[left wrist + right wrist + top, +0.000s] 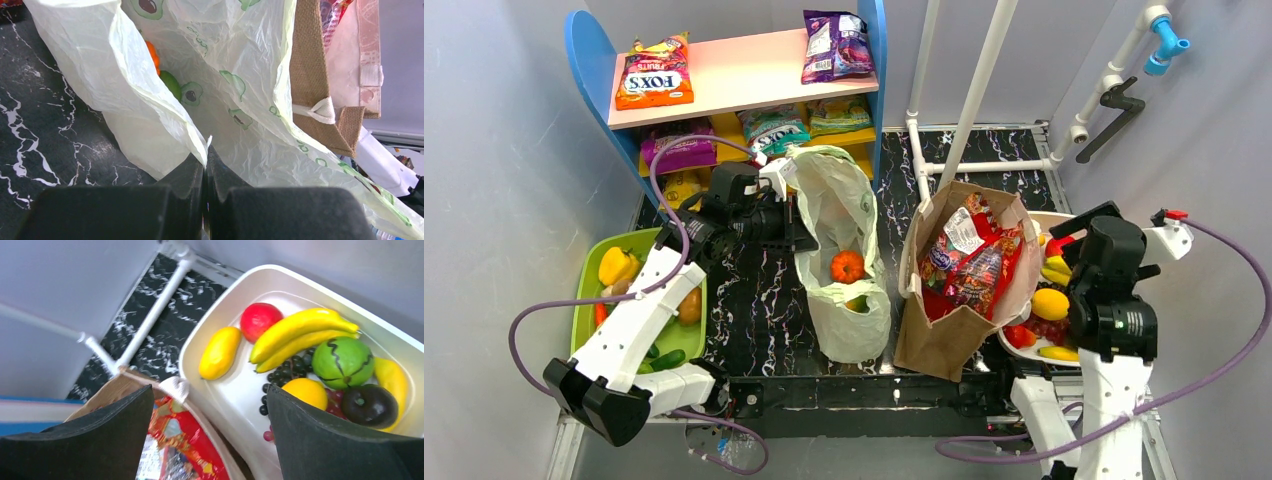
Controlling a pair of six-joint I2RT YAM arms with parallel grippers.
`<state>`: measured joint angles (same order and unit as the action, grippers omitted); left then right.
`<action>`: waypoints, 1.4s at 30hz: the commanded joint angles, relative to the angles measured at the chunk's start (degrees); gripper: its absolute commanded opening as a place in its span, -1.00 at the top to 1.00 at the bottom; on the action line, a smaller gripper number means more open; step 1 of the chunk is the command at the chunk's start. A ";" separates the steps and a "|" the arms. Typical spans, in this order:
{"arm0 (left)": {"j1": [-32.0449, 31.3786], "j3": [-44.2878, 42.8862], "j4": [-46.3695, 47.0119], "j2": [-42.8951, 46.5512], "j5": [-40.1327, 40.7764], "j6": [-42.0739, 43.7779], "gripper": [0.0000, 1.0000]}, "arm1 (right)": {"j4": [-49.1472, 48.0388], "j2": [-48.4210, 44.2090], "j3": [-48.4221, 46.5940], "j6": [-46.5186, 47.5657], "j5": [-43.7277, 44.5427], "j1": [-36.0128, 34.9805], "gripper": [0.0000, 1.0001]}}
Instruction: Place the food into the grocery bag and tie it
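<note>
The pale-green grocery bag (839, 215) lies open in the middle of the table, holding an orange-red round piece (847, 266) and a green piece (857, 303). My left gripper (804, 238) is at the bag's left rim. In the left wrist view it (206, 156) is shut on the thin edge of the bag (150, 100), with the orange piece (153, 54) and green piece (171, 82) showing inside. My right gripper (210, 395) is open and empty above the white tray's (240, 385) back right part. That tray holds more food: a yellow mango (220, 352), a red apple (260, 320) and bananas (300, 335).
A brown paper bag (959, 330) full of snack packets stands between the grocery bag and the white tray (1024, 352). A green tray (589, 300) with vegetables sits at the left. Behind are a blue shelf (744, 70) of snack bags and a white pipe frame (974, 90).
</note>
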<state>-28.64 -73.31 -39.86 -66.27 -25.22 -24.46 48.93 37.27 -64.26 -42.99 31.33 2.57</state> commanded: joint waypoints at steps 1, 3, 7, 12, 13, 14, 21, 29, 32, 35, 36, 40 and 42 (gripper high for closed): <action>-0.10 1.45 1.18 1.03 -2.44 -1.34 1.00 | 4.95 9.69 -0.60 -9.58 15.44 0.18 -0.81; -0.10 1.62 1.17 1.22 -2.62 -1.38 1.00 | 6.51 12.74 -0.40 -12.10 19.63 1.20 -0.81; -0.11 1.31 0.38 1.62 -2.45 -1.19 1.00 | 5.07 16.92 1.44 -12.32 17.59 6.91 -0.82; -0.12 0.60 -0.31 1.54 -2.61 -1.03 1.00 | 2.42 18.96 5.84 -11.93 12.04 13.52 -0.83; -0.13 0.57 -0.34 1.49 -2.60 -1.03 1.00 | 2.34 19.36 6.63 -12.16 11.26 14.33 -0.84; -0.11 0.53 -0.43 1.44 -2.63 -1.00 1.00 | 2.25 19.72 7.36 -12.34 9.92 15.10 -0.84; -0.10 0.70 -0.82 1.71 -2.44 -0.96 1.00 | -2.64 23.52 13.57 -11.54 -4.64 17.72 -0.85; -0.10 1.12 -1.80 2.41 -1.32 -0.42 1.00 | -4.85 26.43 16.52 -11.66 -11.00 18.36 -0.87; -0.11 1.14 -1.81 2.10 -1.32 -0.20 1.00 | -4.11 27.06 16.71 -11.53 -10.96 18.38 -0.87; -0.10 1.19 -1.80 1.72 -1.24 0.01 1.00 | -3.56 27.33 17.25 -11.08 -12.07 18.35 -0.88; -0.10 1.20 -1.80 1.67 -1.24 0.02 1.00 | -3.22 27.25 17.44 -10.93 -12.83 18.35 -0.88; -0.10 1.07 -1.72 1.39 -1.34 0.11 1.00 | -2.21 26.33 18.58 -9.98 -16.02 18.37 -0.89; -0.11 0.87 -1.69 1.18 -1.49 0.19 1.00 | -2.20 25.63 19.37 -9.20 -17.30 18.36 -0.89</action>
<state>-28.64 -71.94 -40.58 -65.54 -26.33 -25.20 46.31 64.20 -46.09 -53.42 18.30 20.67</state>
